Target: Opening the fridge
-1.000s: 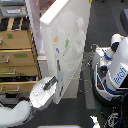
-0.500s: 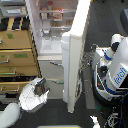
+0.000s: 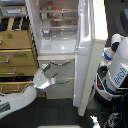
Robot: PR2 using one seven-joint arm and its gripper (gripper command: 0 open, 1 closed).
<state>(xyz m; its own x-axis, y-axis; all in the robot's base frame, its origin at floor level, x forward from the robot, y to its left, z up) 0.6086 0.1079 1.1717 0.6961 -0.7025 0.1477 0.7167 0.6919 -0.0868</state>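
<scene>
The tall white fridge [image 3: 60, 47] stands in the middle of the exterior view. Its large upper door [image 3: 91, 55] is swung wide open toward the view's right and shows almost edge-on. The lit shelves [image 3: 57, 22] inside hold several items. Two lower drawers [image 3: 65, 87] with curved silver handles [image 3: 63, 64] are shut. My gripper [image 3: 52, 77] reaches in from the lower left on a white arm [image 3: 17, 102]. Its fingers look spread and empty, in front of the lower drawers and apart from the door.
A tan wooden drawer cabinet [image 3: 17, 55] stands left of the fridge, close behind my arm. A white and blue robot body [image 3: 116, 72] stands right of the open door. The dark floor [image 3: 55, 112] lies below.
The upper door has swung from part-open to wide open toward the right. My gripper has let go of it and moved up and right, in front of the lower drawers.
</scene>
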